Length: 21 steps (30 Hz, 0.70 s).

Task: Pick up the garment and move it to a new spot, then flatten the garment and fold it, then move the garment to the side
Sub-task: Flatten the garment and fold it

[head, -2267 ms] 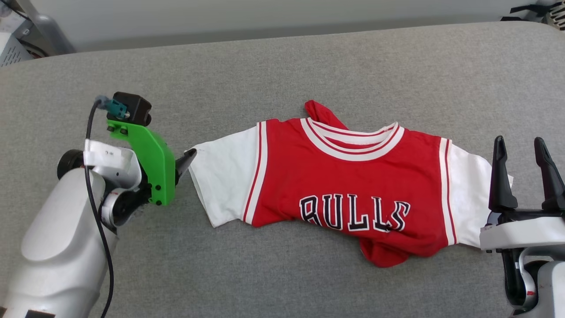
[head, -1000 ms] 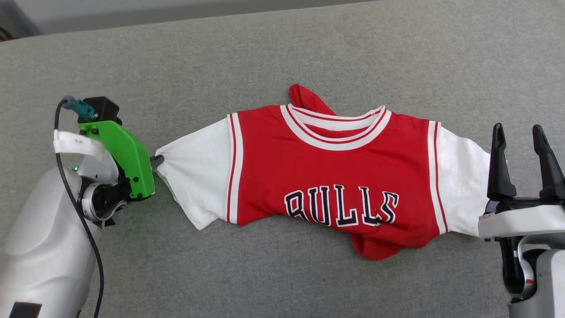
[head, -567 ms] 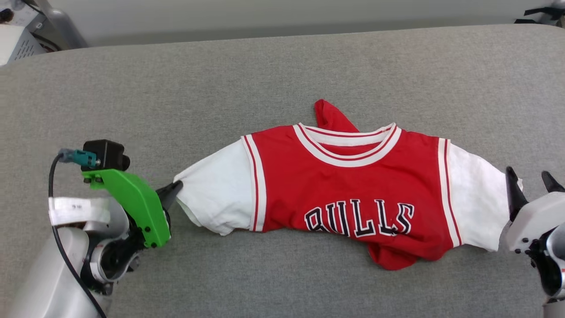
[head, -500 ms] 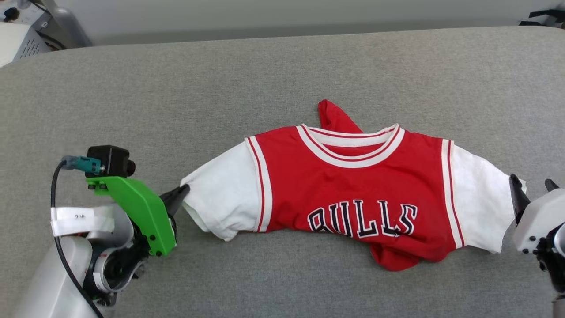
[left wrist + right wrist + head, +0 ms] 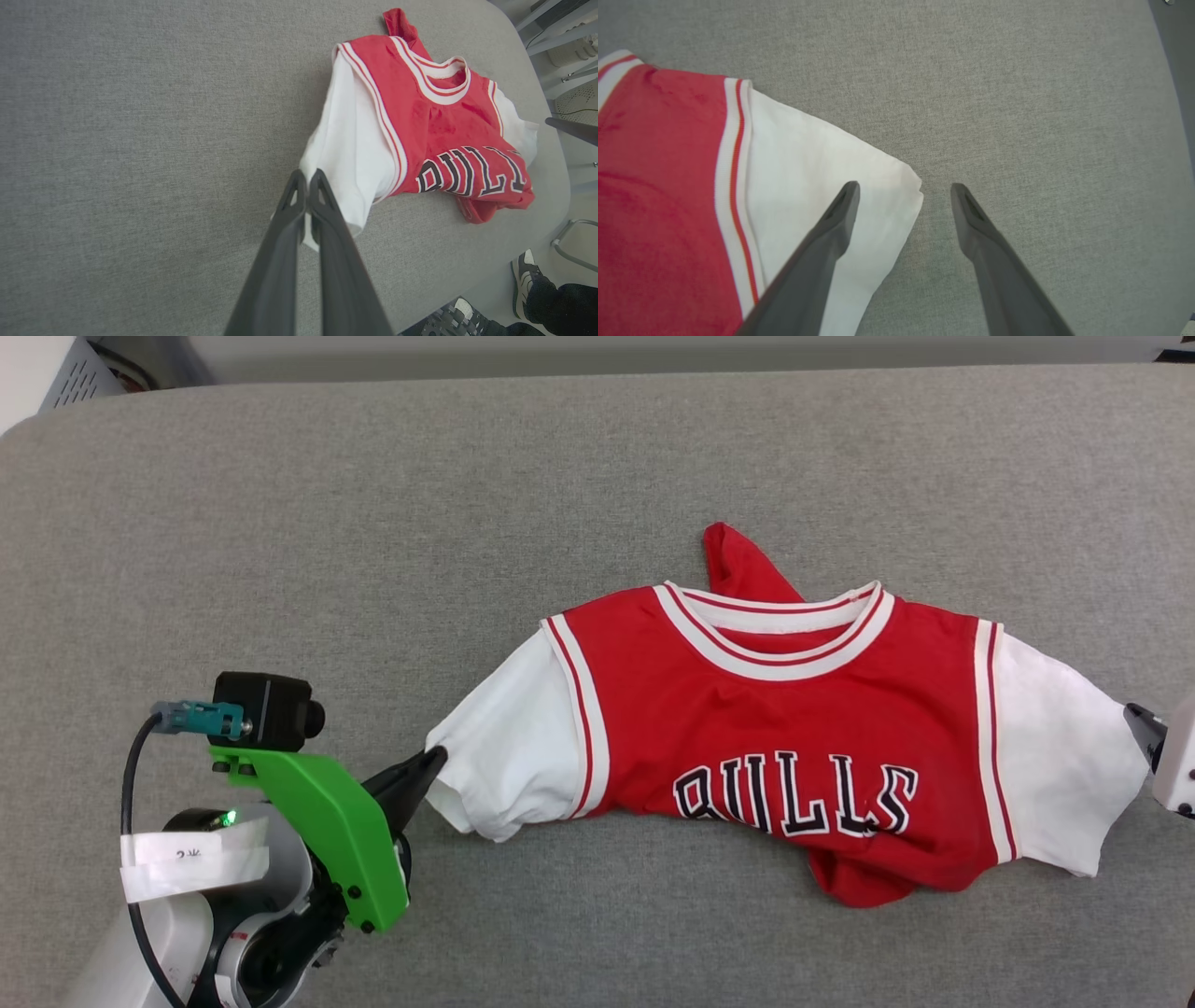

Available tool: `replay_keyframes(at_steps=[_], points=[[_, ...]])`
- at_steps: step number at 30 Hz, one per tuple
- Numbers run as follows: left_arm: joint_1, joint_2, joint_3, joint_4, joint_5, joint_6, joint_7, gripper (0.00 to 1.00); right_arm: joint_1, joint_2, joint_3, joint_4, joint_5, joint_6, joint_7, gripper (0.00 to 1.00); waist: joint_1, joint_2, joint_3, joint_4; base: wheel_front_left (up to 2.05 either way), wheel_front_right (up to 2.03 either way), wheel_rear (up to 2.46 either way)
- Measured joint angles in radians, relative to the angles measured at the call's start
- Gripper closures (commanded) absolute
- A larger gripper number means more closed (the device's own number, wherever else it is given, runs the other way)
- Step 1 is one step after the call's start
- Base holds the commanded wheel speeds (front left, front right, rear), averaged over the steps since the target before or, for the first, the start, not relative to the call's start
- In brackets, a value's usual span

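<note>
The garment (image 5: pixel 747 728) bears "BULLS" in black, white-outlined capitals across its chest, below the striped collar (image 5: pixel 775 665). Marks on a white tag (image 5: pixel 187 861), left of the garment, are too small to read.

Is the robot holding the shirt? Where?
Yes. The left gripper pinches the shirt by the edge of its white sleeve. The right gripper is open, holding nothing.

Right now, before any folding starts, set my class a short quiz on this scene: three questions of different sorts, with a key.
1. True or false: the left end effector is closed on the garment.
2. Choose one: the right end effector is (A) open, (B) shut on the collar, (C) holding a hanger.
3. Fill in: the garment's chest reads ____.

Key: 1 true; 2 A; 3 BULLS.
</note>
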Motion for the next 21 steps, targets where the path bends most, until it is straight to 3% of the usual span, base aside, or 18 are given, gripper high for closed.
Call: replay_keyframes(at_steps=[19,20,21], points=[[-0.021,0.001,-0.012,0.014,0.000,-0.017,-0.009,1.00,-0.060,-0.044,0.065,0.173,0.017,0.000,-0.062,0.00,0.0000,0.0000,0.083,0.024,0.00,0.00,0.00],[-0.023,0.001,-0.012,0.017,0.000,-0.020,-0.009,1.00,-0.062,-0.047,0.070,0.181,0.023,0.000,-0.064,0.06,0.0000,0.0000,0.086,0.025,0.00,0.00,0.00],[-0.025,0.002,-0.012,0.019,0.000,-0.020,-0.010,1.00,-0.064,-0.049,0.078,0.190,0.028,-0.001,-0.064,0.80,0.0000,0.0000,0.088,0.025,0.00,0.00,0.00]])
